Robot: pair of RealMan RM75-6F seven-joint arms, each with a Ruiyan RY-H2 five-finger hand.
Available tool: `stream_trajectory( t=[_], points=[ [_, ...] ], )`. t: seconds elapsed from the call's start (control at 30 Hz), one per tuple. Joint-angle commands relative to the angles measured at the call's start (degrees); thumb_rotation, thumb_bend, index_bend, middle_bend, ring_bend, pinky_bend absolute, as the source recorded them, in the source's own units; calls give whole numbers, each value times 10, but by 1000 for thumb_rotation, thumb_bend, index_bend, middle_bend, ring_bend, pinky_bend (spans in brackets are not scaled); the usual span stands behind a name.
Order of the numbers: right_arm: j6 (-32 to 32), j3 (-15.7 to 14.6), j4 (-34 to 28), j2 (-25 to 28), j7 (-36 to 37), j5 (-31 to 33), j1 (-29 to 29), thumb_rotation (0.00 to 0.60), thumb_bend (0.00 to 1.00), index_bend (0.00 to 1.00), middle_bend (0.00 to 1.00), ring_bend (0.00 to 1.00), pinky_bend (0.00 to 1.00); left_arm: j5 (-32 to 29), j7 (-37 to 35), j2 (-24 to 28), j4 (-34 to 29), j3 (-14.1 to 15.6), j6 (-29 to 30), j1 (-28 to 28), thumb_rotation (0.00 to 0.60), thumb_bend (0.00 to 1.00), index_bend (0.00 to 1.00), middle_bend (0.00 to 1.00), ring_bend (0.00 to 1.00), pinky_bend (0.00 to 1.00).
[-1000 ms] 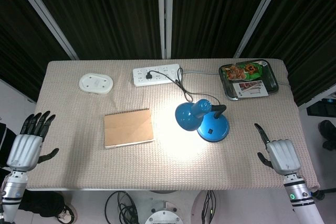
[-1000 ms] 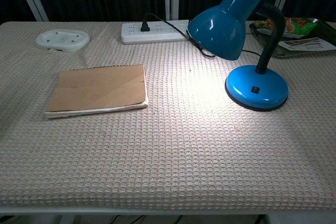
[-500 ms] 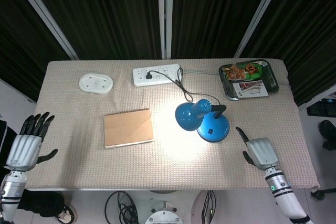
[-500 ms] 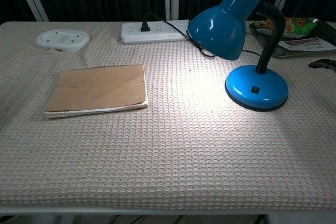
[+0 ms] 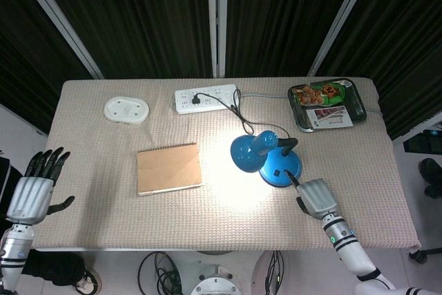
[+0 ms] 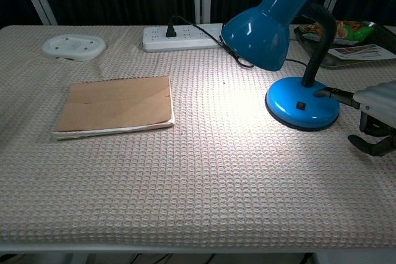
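Lamp (image 5: 266,157): lit, blue, standing just ahead of the right hand (image 5: 316,197); shade tipped down and away from that hand to throw light on the cloth, neck rising from the base (image 6: 302,103). 1 extended finger (image 6: 334,94) reaches onto the base near the switch; nothing gripped. Left hand (image 5: 31,193): off the table edge, fingers spread, empty. Notebook (image 5: 168,168): well left of the lamp, flat.

left hand (image 5: 31,195): silver-grey ribbed back, black fingers and thumb | left wrist: silver cylinder, small lit ring, white forearm below | right hand (image 5: 315,196): silver-grey ribbed back, black fingers (image 6: 337,95), black thumb | right wrist: silver cuff, green indicator light, white forearm with dark band
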Motion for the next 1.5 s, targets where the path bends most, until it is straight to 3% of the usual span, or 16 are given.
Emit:
stream_trajectory(
  t=[0.03,1.5],
  points=[
    [-10,1,0,-7,-12,22,10,600,447,0,1000,939,899,0,-1,0,0,0,0,0,600,148,0,0,0,0],
    [-21,-26,7,-26,-41,100,60,600,458,0,1000,939,900,6,-13,6,2,1,7,3,600,148,0,0,0,0]
  ],
)
